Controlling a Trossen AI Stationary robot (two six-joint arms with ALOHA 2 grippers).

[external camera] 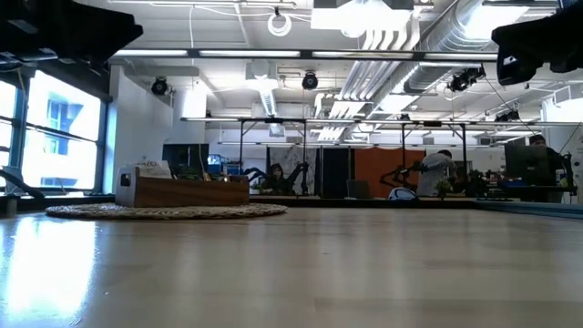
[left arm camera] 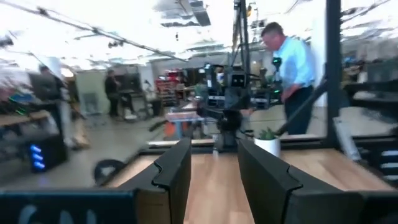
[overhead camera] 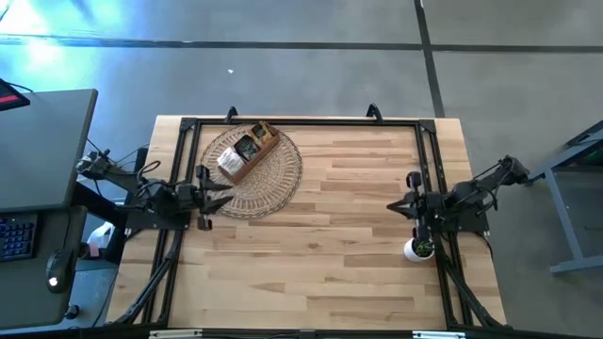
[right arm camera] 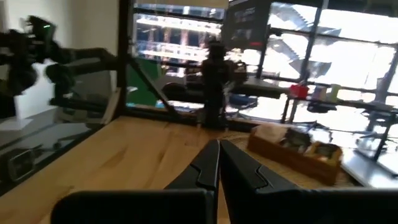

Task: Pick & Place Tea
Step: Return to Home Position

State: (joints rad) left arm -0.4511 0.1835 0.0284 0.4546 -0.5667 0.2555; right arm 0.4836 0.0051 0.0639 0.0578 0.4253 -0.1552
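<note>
The tea sachets, a dark one point(overhead camera: 248, 147) and a white one point(overhead camera: 229, 163), stand inside a brown wooden box point(overhead camera: 247, 153). The box rests on a round woven mat point(overhead camera: 273, 169) at the table's far left; the right wrist view shows the box point(right arm camera: 303, 154) with sachets point(right arm camera: 292, 138) in it. My left gripper point(overhead camera: 222, 194) hovers level at the table's left edge, just near of the mat; its fingers point(left arm camera: 177, 168) stand open with nothing between them. My right gripper point(overhead camera: 392, 206) hovers level at the right edge, its fingers point(right arm camera: 208, 167) shut on nothing.
A small white pot with a plant point(overhead camera: 419, 249) stands at the right edge, just near of my right arm. A black frame point(overhead camera: 301, 123) runs round the table's far and side edges. Bare wood point(overhead camera: 320, 245) spreads between the arms. People stand in the room beyond.
</note>
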